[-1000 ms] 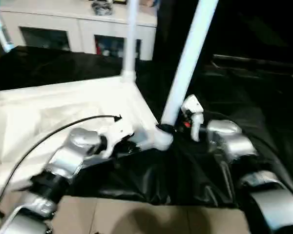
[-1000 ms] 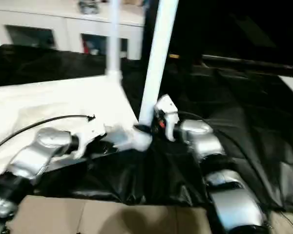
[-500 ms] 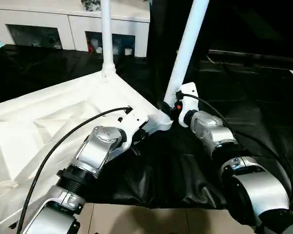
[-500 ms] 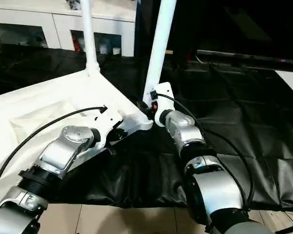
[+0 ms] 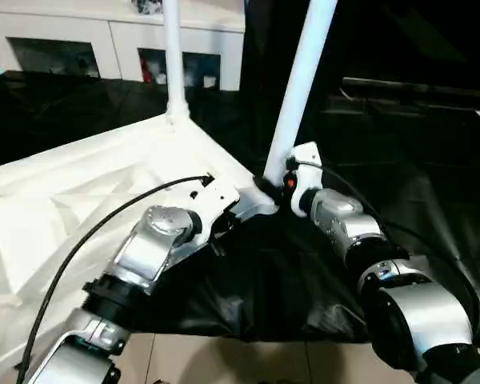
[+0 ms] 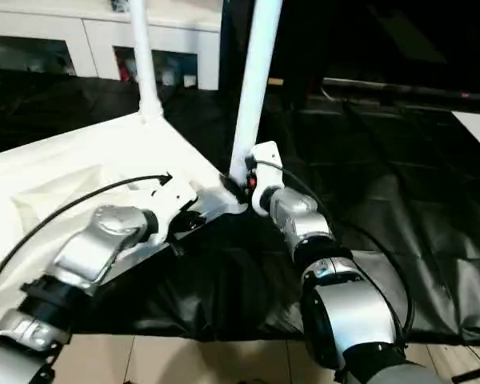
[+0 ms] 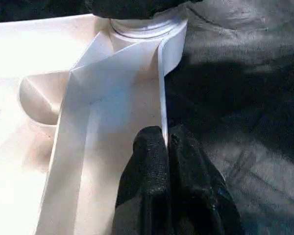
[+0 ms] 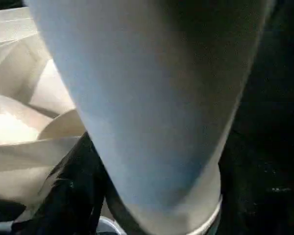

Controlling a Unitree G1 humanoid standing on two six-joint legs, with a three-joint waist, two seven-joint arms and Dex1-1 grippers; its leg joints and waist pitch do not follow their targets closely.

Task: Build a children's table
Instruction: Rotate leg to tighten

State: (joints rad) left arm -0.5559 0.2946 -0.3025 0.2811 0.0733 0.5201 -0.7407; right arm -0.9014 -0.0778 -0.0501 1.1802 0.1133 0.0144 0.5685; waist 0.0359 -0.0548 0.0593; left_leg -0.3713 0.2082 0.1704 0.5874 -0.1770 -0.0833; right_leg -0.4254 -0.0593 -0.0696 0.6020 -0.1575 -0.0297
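Evidently the tabletop [image 5: 80, 200] is a light, stiff plastic shell: it lies underside up on a black sheet [image 6: 384, 200], its thin rim likely to flex a little under a pinch, so the ribbed edge near a corner socket is the sensible place to hold. Each leg looks hollow, smooth and slippery, best taken low, close to its socket, where leverage is least. One leg [image 5: 173, 60] stands upright in the far corner; a nearer leg [image 5: 300, 88] leans slightly in the corner socket [image 7: 147, 27]. The left gripper [image 7: 165, 139] has its jaws pinched narrow on the tabletop's rim, just beside that socket. The right gripper [image 5: 282, 182] sits at the nearer leg's base; its jaws flank the tube, but whether they grip it I cannot tell. A white cabinet [image 5: 104, 48] stands behind.
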